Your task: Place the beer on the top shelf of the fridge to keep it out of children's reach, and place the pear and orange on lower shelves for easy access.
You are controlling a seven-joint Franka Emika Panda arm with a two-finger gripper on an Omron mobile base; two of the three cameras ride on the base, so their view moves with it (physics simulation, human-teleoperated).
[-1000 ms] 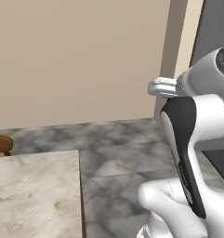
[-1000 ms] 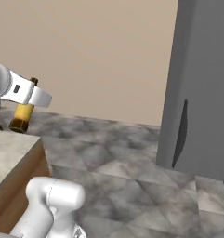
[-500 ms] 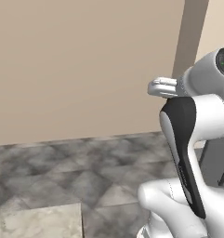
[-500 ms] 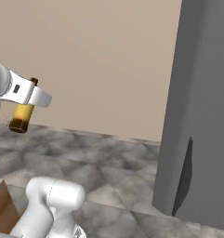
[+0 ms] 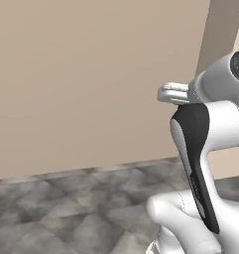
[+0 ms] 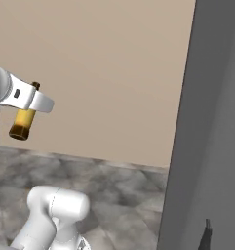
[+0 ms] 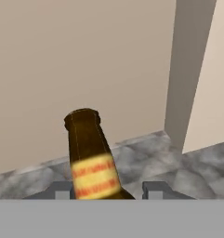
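- The robot's single gripper (image 6: pixel 32 97) is clamped on the beer (image 6: pixel 23 117), holding it up in the air, well above the grey stone-patterned floor (image 6: pixel 114 185).
- In the right base view the bottle hangs below the white hand, close to upright with a slight tilt; the neck goes up into the grip and the base points down towards the floor.
- In the hand view the two dark fingertips (image 7: pixel 62 189) stand narrow on either side of the bottle, and the bottle's long axis runs up through the picture, neck end uppermost.
- The relation that the coming move seems to turn on: the fridge (image 6: pixel 211 122) stands well apart from the bottle, at the right edge of the right base view, with open floor and a plain beige wall (image 6: pixel 109 63) between them.
- The fridge shows here as a tall grey slab with the top of its dark door handle (image 6: pixel 205 233) low at the frame's edge (whether its door is open cannot be told, and no shelf is in sight).
- My judgement: the bottle has to be carried rightward to the fridge and raised to its highest shelf.
- The beer looks like a slim brown glass bottle; its label is yellowish with reddish bands across it.
- In the left base view the arm (image 5: pixel 200 149) rises white, with a dark panel along it.
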